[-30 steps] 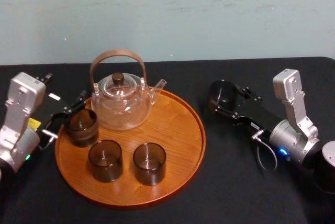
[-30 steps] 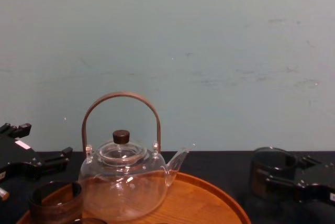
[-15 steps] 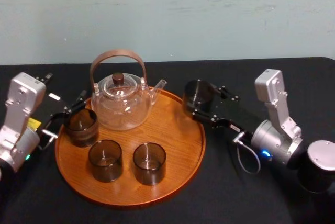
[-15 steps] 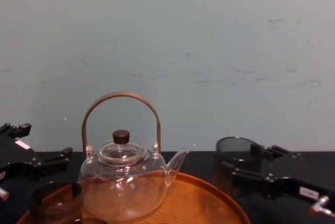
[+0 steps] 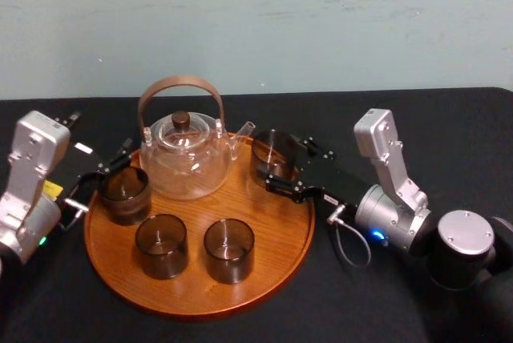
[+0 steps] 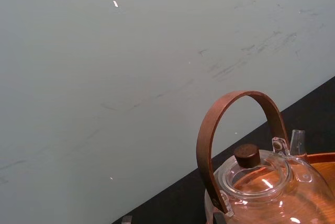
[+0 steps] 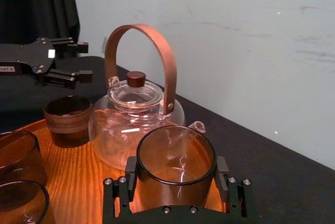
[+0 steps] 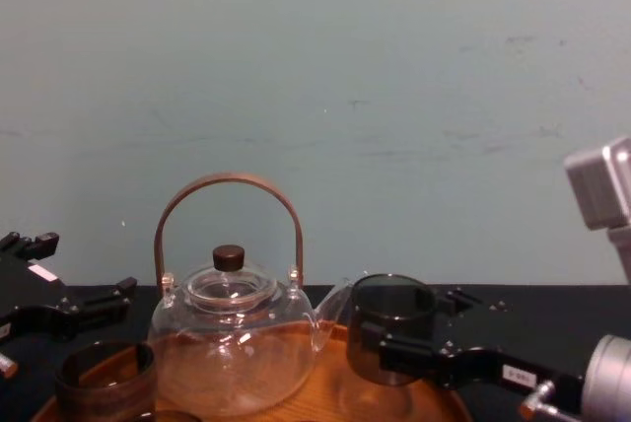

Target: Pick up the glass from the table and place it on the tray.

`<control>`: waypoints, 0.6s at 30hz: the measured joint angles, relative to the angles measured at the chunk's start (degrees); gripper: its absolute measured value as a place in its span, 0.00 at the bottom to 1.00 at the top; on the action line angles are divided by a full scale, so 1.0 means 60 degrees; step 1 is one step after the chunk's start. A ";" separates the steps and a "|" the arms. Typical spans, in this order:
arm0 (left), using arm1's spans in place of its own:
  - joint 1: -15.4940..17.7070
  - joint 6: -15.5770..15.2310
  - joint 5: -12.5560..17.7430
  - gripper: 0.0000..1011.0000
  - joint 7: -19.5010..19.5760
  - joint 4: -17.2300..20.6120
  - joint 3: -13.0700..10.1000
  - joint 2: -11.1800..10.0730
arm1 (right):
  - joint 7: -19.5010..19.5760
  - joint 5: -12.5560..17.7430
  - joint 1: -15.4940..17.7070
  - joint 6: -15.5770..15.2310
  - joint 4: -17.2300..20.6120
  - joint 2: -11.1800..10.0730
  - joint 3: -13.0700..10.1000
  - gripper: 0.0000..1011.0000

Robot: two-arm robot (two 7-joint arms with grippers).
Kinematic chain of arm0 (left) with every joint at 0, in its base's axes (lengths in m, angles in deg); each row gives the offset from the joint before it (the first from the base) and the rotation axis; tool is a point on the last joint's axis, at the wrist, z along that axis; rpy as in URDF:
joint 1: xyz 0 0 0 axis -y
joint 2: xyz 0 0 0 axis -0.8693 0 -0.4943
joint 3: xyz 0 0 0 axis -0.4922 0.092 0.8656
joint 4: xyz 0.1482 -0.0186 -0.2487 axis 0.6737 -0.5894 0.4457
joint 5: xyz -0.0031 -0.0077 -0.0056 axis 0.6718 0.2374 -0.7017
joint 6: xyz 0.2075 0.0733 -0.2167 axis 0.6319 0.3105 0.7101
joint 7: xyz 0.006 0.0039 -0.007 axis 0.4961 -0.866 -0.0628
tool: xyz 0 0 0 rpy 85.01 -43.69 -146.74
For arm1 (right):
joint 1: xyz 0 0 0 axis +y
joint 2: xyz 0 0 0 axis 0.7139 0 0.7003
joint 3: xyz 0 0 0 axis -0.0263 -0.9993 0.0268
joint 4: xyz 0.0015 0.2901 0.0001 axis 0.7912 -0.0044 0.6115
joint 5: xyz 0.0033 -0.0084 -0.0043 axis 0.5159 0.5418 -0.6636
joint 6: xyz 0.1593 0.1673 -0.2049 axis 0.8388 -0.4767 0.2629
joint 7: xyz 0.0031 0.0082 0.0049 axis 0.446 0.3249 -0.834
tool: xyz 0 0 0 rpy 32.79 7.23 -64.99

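Note:
A smoky brown glass (image 5: 272, 155) hangs just above the right rear part of the round wooden tray (image 5: 272, 223), close to the teapot's spout. My right gripper (image 5: 276, 168) is shut on it, one finger on each side of its wall, as the right wrist view shows on the glass (image 7: 176, 164). In the chest view the glass (image 8: 392, 328) floats over the tray (image 8: 325, 397) beside the teapot. My left gripper (image 5: 100, 136) rests open and idle at the tray's left rear rim, holding nothing.
A glass teapot (image 5: 183, 155) with a brown arched handle stands at the tray's back. Three more brown glasses stand on the tray: left (image 5: 124, 195), front middle (image 5: 161, 245) and front right (image 5: 229, 250). Black cloth covers the table (image 5: 385, 303); a pale wall stands behind.
My right gripper has carried the glass leftward from over the black table to above the tray's right rear, near the teapot spout. The left arm has not moved.

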 joint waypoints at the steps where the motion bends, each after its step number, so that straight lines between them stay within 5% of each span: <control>1: -0.0001 0.0000 0.0000 0.99 0.0000 0.0000 -0.0001 0.0000 | -0.0024 -0.0003 -0.0046 0.0015 -0.0086 0.0039 0.0040 0.89; 18: 0.0000 0.0000 0.0000 0.99 0.0000 0.0000 0.0000 0.0000 | -0.0134 -0.0060 -0.0251 0.0126 -0.0650 0.0205 0.0313 0.89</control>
